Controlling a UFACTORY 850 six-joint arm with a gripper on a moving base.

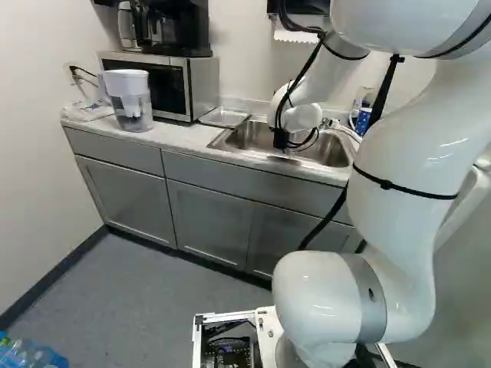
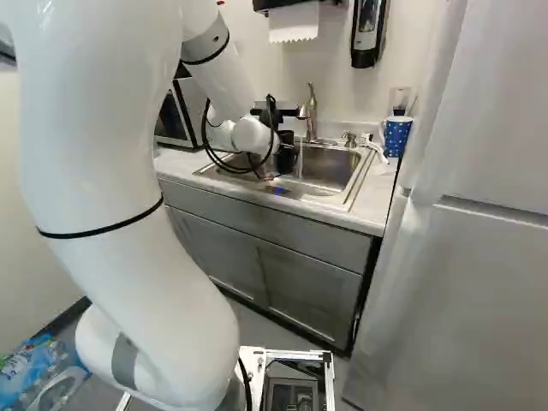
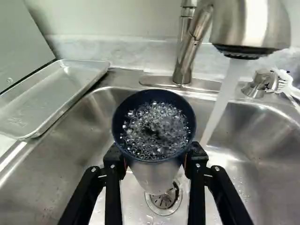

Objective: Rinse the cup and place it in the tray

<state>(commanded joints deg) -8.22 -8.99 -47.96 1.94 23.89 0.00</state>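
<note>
The gripper [image 3: 155, 157] has the cup [image 3: 157, 173] pinched from two sides, its fingers apart only by the width of the cup. The cup is held over the basin of the sink [image 3: 262, 124], above the drain [image 3: 164, 201], with its mouth upward; I think this is so that all spilled water can go down. The water stream [image 3: 222, 98] from the faucet head [image 3: 255, 28] passes just beside the cup, not into it, so probably a small move under it is needed for more rinsing, then a tipping out.

Inside the cup there are many bubbles; how deep the water is, I cannot tell. The tray [image 1: 224, 116] lies near the back edge of the counter [image 1: 173, 134], close by the sink's rim, and this seems a handy place for a wet cup. Near the counter's front edge, before the microwave [image 1: 165, 80], stands a pitcher [image 1: 130, 103]. At the counter's other end, beyond the sink, is a blue dotted cup [image 2: 397, 135].
</note>
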